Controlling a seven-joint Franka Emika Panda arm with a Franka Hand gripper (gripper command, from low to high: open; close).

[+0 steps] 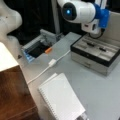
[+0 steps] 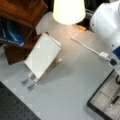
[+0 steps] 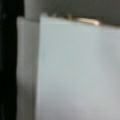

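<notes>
- Gripper: not clearly visible in any view. In a front view the arm's white and blue wrist section hangs over the far end of the tray box; the fingers are hidden behind it, so whether the claw is apart or together cannot be told.
- Tray box: a shallow, dark-rimmed case with grey lined compartments, at a front view's right, its lid apparently raised behind it. It is the thing nearest the arm. Small dark items lie in its compartments, each in its own slot, presumably so they stay sorted.
- Notebook: white, spiral-bound, closed and propped up above the grey table, well apart from the box.
- Cable: white, with a block-shaped plug, trailing loose across the table between notebook and box.
- Orange item: small, at the table's far edge, beside a dark open bin.
- Lamp shade: lit, at a front view's top.
- Wrist view: only a pale flat surface; nothing identifiable.
</notes>
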